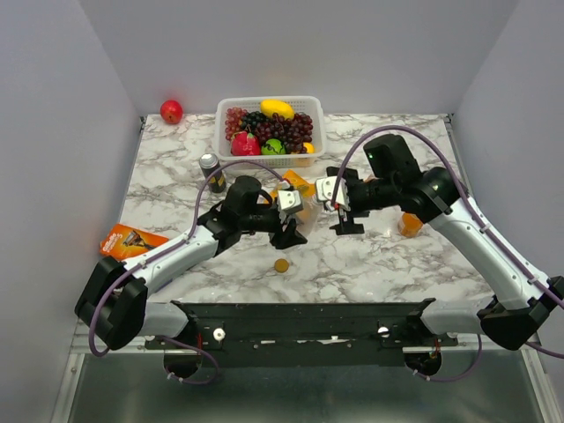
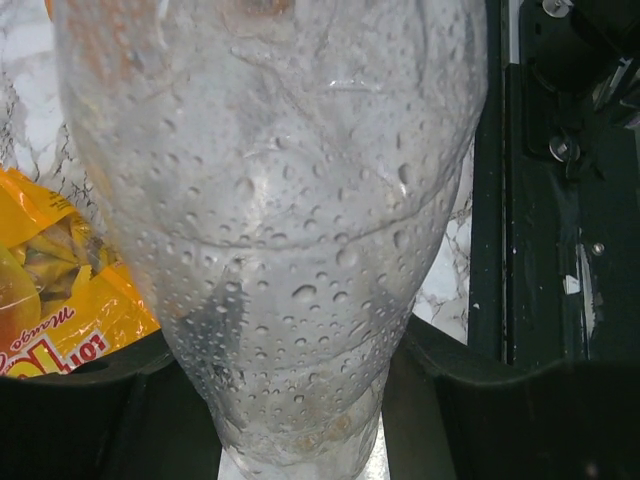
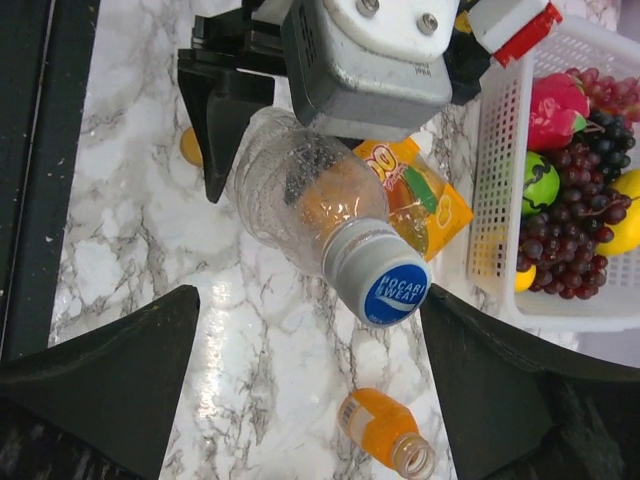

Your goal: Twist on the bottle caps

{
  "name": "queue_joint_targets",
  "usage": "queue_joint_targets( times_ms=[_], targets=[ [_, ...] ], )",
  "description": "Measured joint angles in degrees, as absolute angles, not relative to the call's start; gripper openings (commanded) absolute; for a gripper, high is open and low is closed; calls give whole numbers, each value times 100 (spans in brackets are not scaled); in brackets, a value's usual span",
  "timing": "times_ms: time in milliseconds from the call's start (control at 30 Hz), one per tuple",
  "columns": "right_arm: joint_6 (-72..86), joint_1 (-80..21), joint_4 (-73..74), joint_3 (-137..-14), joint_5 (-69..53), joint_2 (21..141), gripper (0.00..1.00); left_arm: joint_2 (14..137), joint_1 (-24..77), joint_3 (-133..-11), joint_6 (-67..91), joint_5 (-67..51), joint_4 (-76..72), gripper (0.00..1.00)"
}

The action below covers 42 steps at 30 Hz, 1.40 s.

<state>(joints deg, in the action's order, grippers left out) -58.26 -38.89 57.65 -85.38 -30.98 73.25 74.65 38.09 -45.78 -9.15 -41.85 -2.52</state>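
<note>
Over the marble tabletop (image 1: 167, 189), your left gripper (image 2: 300, 420) clamps the small clear plastic bottle (image 3: 300, 200), white blue-marked round cap (image 3: 390, 285) on, right gripper (image 3: 310, 300) spread wide around it; small orange plastic bottle (image 3: 385, 432) lies uncapped, golden-orange round cap (image 1: 281, 264) loose.

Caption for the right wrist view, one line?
Left tool grips the clear bottle, white cap on, between the open right tool's fingers; an uncapped orange bottle lies nearby.

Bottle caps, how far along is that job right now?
Looks done: white cap sits on the clear bottle, tightness unclear. In hand: left end effector grips that bottle; right end effector open at the cap. Left: an orange bottle lies uncapped, an orange cap loose.
</note>
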Motion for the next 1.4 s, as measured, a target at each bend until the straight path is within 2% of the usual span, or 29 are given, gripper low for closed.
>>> queue_joint_targets(
  times_ms=[67, 267, 433, 700, 933, 1400],
  targets=[
    [-5745, -3881, 5739, -8538, -2980, 7325, 95, 7465, 3747, -4554, -799, -4213, -370, 0],
    [-5374, -3896, 6193, -8442, -2902, 7325, 85, 7461, 3487, -4541, -480, -4132, -814, 0],
    [-4797, -3798, 6440, -8468, -2895, 7271, 90, 7459, 3454, -4541, -620, -4093, -823, 0],
    [-4198, -3599, 5885, -9931, -3083, 7636, 99, 7459, 3575, -4541, -1586, -4101, -25, 0],
    [-4906, -3734, 5763, -9598, -3551, 7730, 99, 7459, 3614, -4556, -1804, -4104, 161, 0],
    [-5774, -3894, 5937, -8936, -3649, 7815, 98, 7456, 3625, -4727, -1894, -4158, 272, 0]
  ],
)
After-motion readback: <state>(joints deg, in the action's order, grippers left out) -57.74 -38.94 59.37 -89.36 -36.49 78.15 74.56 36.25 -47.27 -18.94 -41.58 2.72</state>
